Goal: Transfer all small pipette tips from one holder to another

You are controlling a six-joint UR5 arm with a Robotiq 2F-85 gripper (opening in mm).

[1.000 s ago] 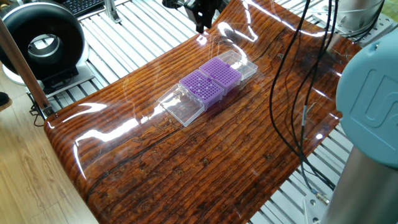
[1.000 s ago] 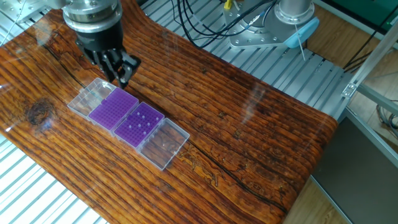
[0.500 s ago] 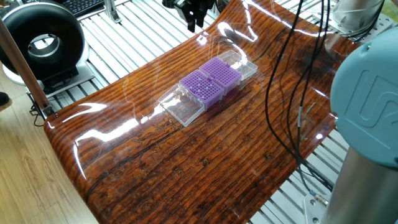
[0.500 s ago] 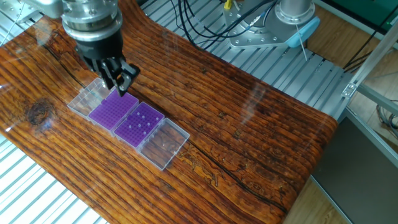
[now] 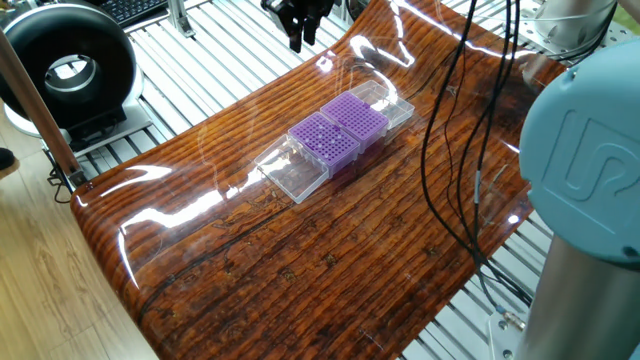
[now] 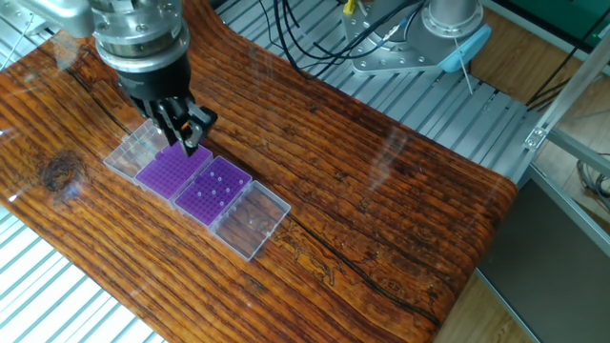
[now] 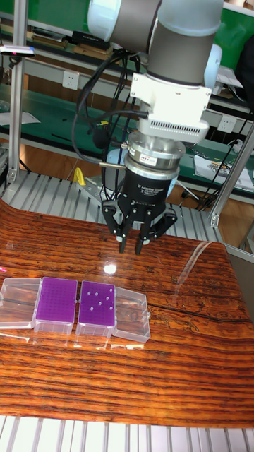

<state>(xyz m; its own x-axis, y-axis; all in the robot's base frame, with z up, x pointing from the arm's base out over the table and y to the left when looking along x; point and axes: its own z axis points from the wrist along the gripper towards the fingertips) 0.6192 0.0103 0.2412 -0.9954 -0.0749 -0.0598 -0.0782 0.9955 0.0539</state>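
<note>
Approach step, nothing picked yet — claw (image 7: 131,245) hanging above the desk (image 6: 400,219), fingers slightly spread, pinching nothing visible. 2 purple racks side by side at mid-desk: tipped rack (image 7: 97,305) with a few white tips at 3 o'clock of the bare rack (image 7: 56,301). Next: lining up over 1 tip, straight descent.

Both fixed views look steeply down from opposite sides onto the glossy wood-grain worktop (image 5: 300,250). The tall fixed view faces it lower and closer. All share the two purple gridded racks (image 6: 195,183).
</note>
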